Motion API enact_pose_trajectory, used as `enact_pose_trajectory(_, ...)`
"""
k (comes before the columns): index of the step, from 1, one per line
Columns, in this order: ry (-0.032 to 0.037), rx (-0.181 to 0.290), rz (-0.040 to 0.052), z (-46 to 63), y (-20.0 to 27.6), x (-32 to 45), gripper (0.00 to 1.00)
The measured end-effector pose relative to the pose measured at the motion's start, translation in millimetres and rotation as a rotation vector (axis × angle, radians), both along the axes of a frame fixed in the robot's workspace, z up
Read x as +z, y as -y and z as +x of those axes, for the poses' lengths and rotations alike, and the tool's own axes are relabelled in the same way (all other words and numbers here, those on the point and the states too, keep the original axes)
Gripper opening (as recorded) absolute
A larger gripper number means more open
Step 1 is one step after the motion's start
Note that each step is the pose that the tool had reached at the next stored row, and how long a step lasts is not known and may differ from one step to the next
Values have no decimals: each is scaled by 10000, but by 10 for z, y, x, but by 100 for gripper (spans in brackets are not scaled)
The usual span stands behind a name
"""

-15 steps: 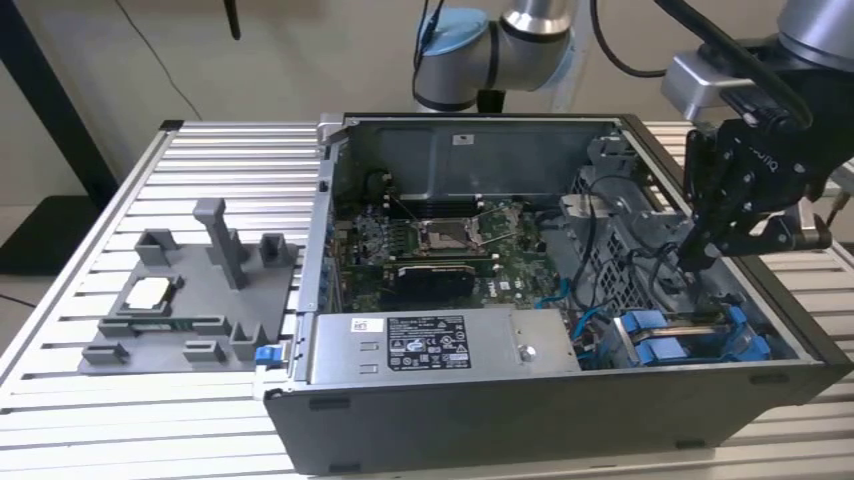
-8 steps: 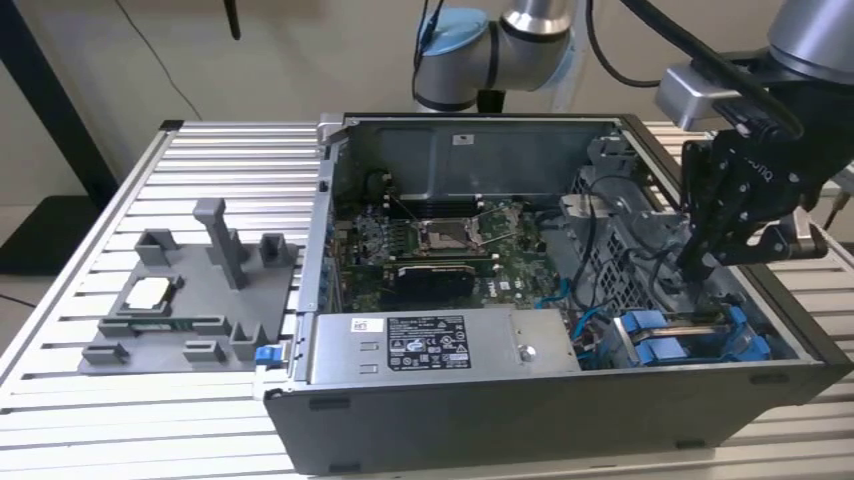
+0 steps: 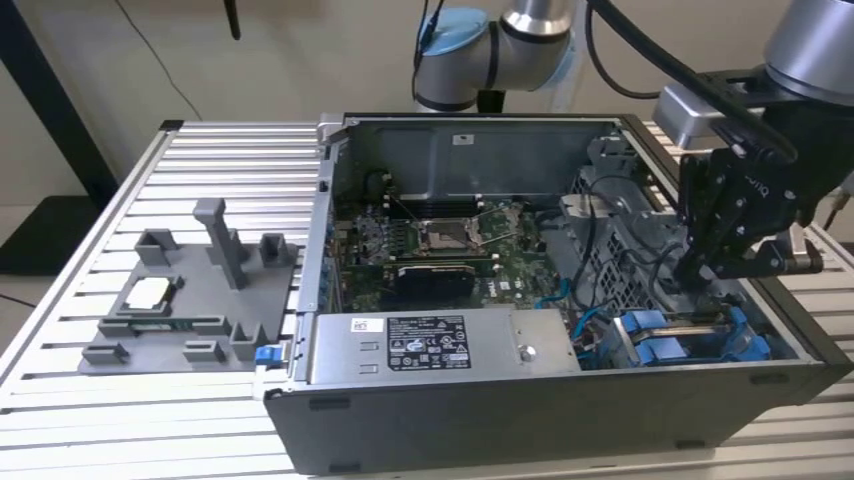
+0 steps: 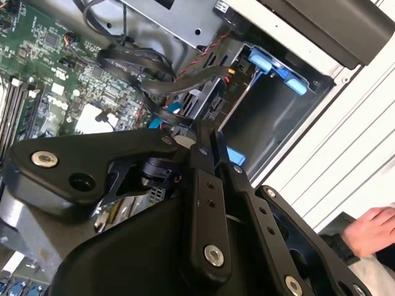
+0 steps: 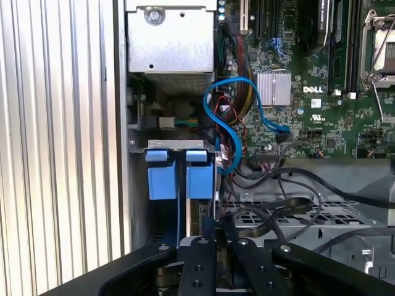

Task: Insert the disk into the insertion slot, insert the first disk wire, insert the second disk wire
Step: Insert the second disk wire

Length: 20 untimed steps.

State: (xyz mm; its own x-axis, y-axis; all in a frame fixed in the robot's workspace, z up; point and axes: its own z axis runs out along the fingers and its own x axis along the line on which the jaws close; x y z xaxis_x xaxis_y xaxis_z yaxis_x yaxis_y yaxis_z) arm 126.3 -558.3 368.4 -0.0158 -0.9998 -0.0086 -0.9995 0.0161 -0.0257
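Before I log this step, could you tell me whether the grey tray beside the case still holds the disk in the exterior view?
No. The grey tray carries only its own grey posts, a pale insert and a green board-like strip, while the gripper is down inside the case.

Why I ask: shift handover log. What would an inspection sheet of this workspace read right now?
Surface: slatted metal table, with an open computer case on it.
Job's things: two blue-fronted carriers sit side by side in the drive cage; cannot tell which one holds the disk.
Clutter: grey fixture plate beside the case, on the exterior view's left.
Grippers: gripper low inside the case, above the cage.
Cables: blue cable and black cables loop near the cage.
Surroundings: a person's hand outside the case.
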Motion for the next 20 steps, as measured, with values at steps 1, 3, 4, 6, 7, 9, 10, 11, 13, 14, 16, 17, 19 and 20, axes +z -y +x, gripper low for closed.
enact_pose_trajectory(1,-2,-1,0,0,11,-11,16)
enact_pose_trajectory(3,-6,0,1,0,27,-31,16)
enact_pose_trajectory(4,-6,0,1,0,32,-39,16)
enact_pose_trajectory(6,-6,0,-1,0,34,-47,16)
enact_pose_trajectory(7,-6,0,0,0,34,-48,16)
enact_pose_trajectory(9,-6,0,4,0,34,-49,16)
enact_pose_trajectory(10,-7,0,6,0,35,-50,16)
enact_pose_trajectory(11,-7,0,6,0,35,-50,16)
enact_pose_trajectory(13,-6,0,8,2,35,-52,16)
enact_pose_trajectory(14,-7,1,11,6,37,-55,16)
enact_pose_trajectory(16,-7,0,13,15,41,-61,16)
enact_pose_trajectory(17,-7,0,18,19,42,-66,16)
enact_pose_trajectory(19,-6,0,32,31,46,-77,16)
enact_pose_trajectory(20,-6,0,39,37,48,-84,16)
